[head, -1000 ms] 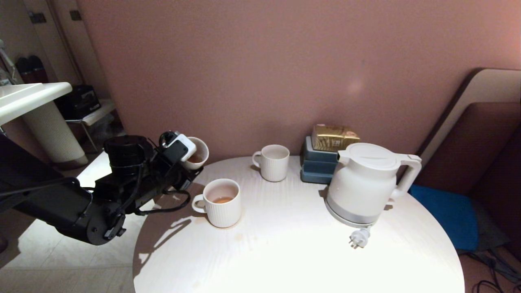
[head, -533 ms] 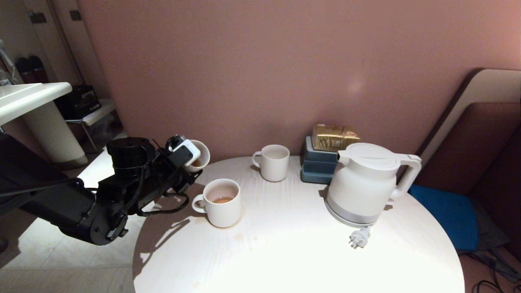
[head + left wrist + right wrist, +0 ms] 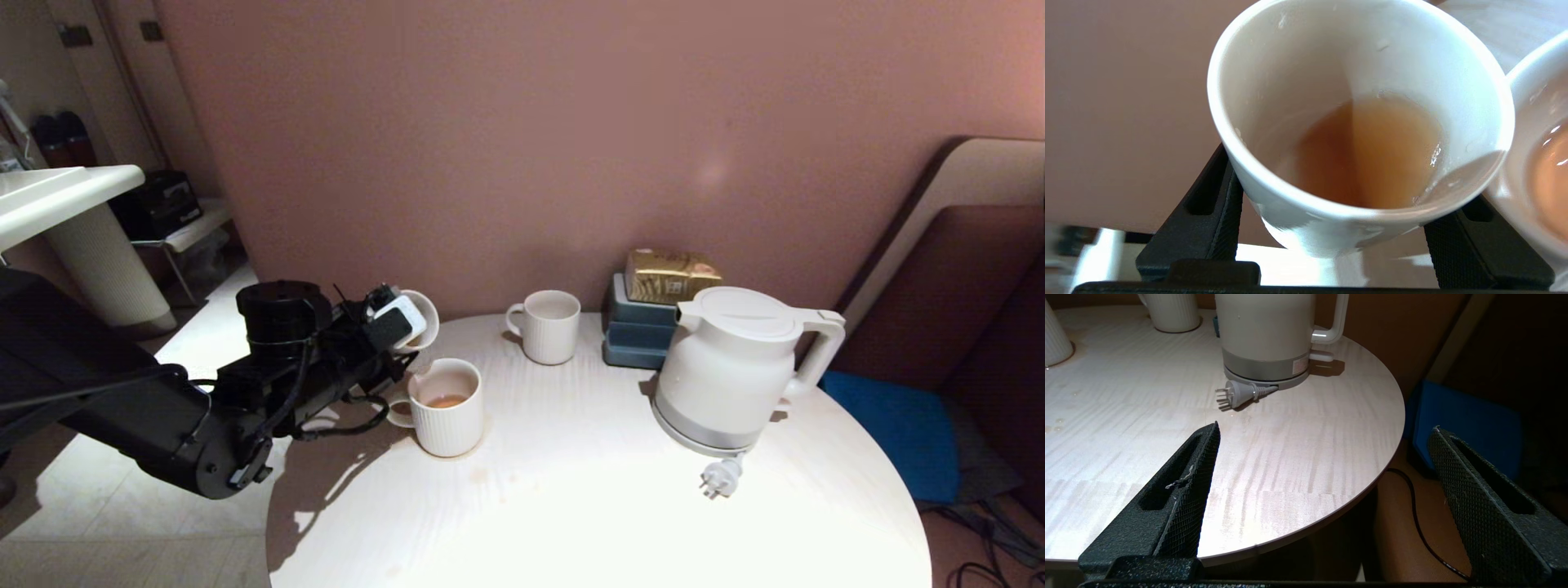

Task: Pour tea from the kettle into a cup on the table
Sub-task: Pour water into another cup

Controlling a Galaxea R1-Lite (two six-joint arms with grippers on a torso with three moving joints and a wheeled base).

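Observation:
My left gripper (image 3: pixel 408 328) is shut on the small plain white cup (image 3: pixel 428 310), holding it in the air at the table's left edge. The cup (image 3: pixel 1331 61) is tilted, with amber tea (image 3: pixel 1372 151) pooled toward its lower lip. That lip hangs just beside the rim of a ribbed mug (image 3: pixel 445 408), which holds a little tea (image 3: pixel 446 401). The black fingers (image 3: pixel 1208 220) clamp the cup's sides. The white kettle (image 3: pixel 731 367) stands upright on the round white table (image 3: pixel 588 506) at the right, untouched. My right gripper (image 3: pixel 1325 428) is open by the table's near right edge (image 3: pixel 1290 449), short of the kettle (image 3: pixel 1265 330).
A second ribbed mug (image 3: pixel 551 327) stands at the back centre. A blue box (image 3: pixel 637 331) with a gold packet (image 3: pixel 669 276) sits behind the kettle. The kettle's plug (image 3: pixel 718 478) lies loose in front of it. A blue cushion (image 3: pixel 894 433) lies beyond the right edge.
My left arm has carried the cup to the right, up to the front ribbed mug, and the cup has tipped further over. Nothing else has moved.

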